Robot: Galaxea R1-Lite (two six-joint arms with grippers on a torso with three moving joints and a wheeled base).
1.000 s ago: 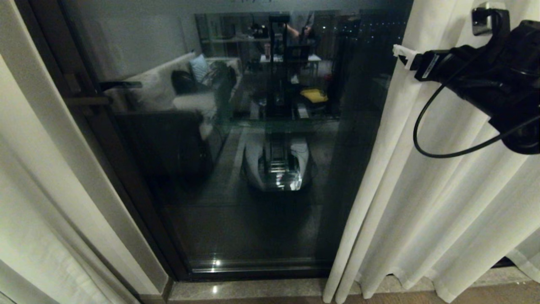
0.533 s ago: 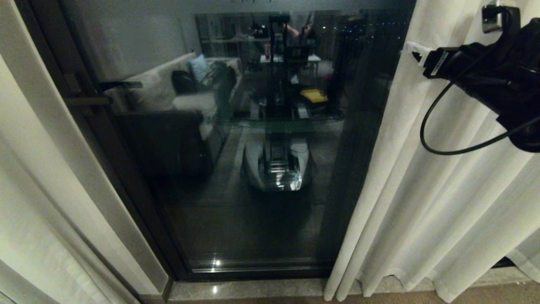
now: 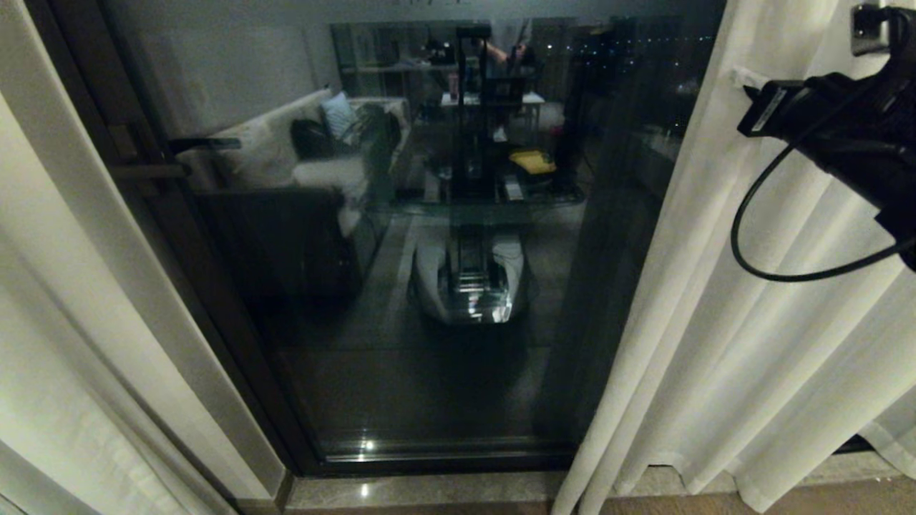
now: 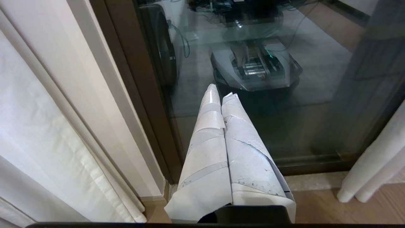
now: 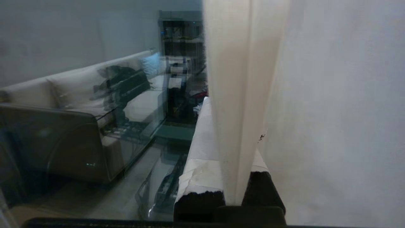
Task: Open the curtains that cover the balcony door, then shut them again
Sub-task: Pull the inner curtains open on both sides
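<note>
The balcony door (image 3: 429, 343) is a dark glass pane in a dark frame, with a lever handle (image 3: 204, 143) on its left side. Cream curtains hang on both sides: one panel (image 3: 43, 343) at the left, one (image 3: 751, 343) at the right. My right gripper (image 3: 746, 80) is high at the right, shut on the inner edge fold of the right curtain. In the right wrist view that fold (image 5: 240, 79) runs between the taped fingers (image 5: 202, 139) of the right gripper (image 5: 234, 106). My left gripper (image 4: 222, 92) is shut and empty, low before the glass.
The glass reflects my own base (image 3: 469, 282), a sofa (image 3: 300, 157) and the room behind me. A stone sill (image 3: 429, 492) runs under the door, with wood floor (image 4: 316, 205) in front. The door frame (image 3: 179, 236) stands just right of the left curtain.
My right gripper has shut on the right curtain's edge and moved right and slightly up with it. The curtain edge has shifted right, uncovering a little more glass.
</note>
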